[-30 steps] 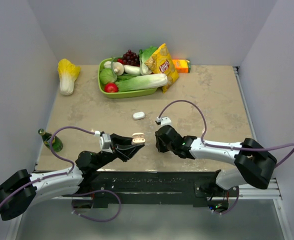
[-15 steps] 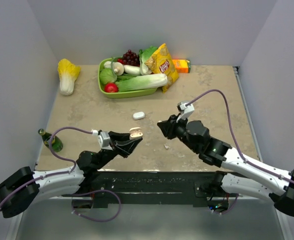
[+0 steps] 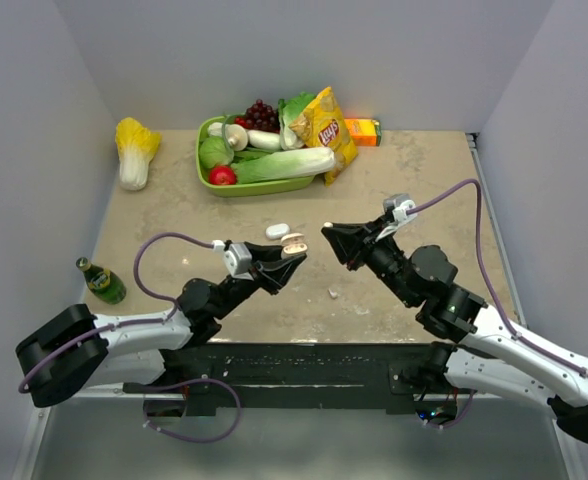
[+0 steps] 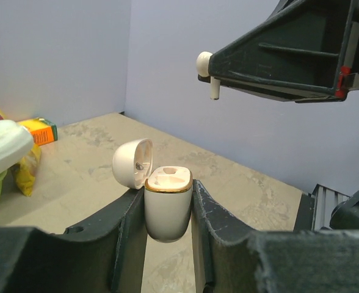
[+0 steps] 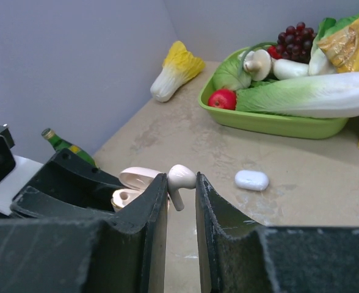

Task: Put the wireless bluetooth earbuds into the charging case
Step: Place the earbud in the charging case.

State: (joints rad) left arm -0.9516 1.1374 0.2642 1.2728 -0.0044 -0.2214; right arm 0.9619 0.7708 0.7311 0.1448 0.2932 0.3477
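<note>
My left gripper (image 3: 292, 250) (image 4: 167, 196) is shut on the charging case (image 4: 166, 210) (image 3: 294, 243), a white pebble held upright with its lid (image 4: 132, 163) flipped open and the beige sockets showing. My right gripper (image 3: 328, 232) (image 5: 181, 183) is shut on one of the earbuds (image 5: 181, 177) (image 4: 206, 65), pinched by its head with the stem hanging down. It hovers just right of and slightly above the case, apart from it. A second earbud (image 3: 333, 293) lies on the table below the right arm.
A closed white pebble-shaped case (image 3: 277, 230) (image 5: 251, 180) lies just beyond the grippers. A green basket (image 3: 236, 188) of vegetables, a chips bag (image 3: 326, 128) and an orange box (image 3: 363, 130) sit at the back. A cabbage (image 3: 134, 150) is back left, a green bottle (image 3: 102, 282) near left.
My right gripper rose off the table with the earbud and turned. My left gripper carried the open case toward the back and right, closer to it.
</note>
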